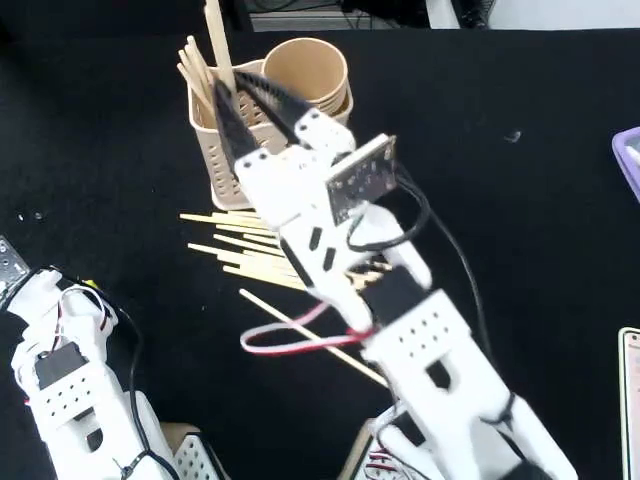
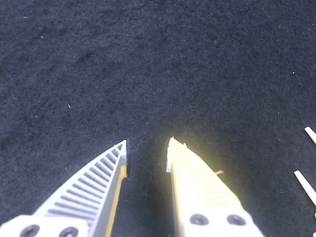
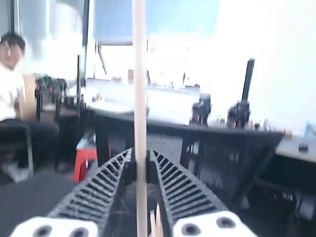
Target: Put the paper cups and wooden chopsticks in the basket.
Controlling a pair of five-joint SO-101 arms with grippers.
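Black cloth (image 1: 520, 250) carries it all. Nearest, the left gripper (image 2: 147, 144) hangs empty, fingers parted. Loose chopsticks (image 1: 235, 255) lie mid-table. Beyond, the right gripper (image 3: 140, 165) pinches one chopstick (image 1: 218, 40) upright over the basket (image 1: 207, 150) holding cups (image 1: 310, 68); released off-centre, it may glance off the rim and fall out.

The right arm (image 1: 420, 340) is made of white printed shells with slots and rows of small holes. A bare circuit board (image 1: 360, 178) sits at its wrist, with a black cable (image 1: 455, 255) and red-and-white wires (image 1: 300, 345) looping alongside. The right gripper (image 3: 141, 157) has black ribbed fingers (image 3: 175, 185) on white, screwed bases. The left arm (image 1: 65, 400) is white with a black motor block (image 1: 55, 365). The left gripper (image 2: 147, 143) pairs a pale grey finger (image 2: 94, 177) with a yellow finger (image 2: 197, 187).
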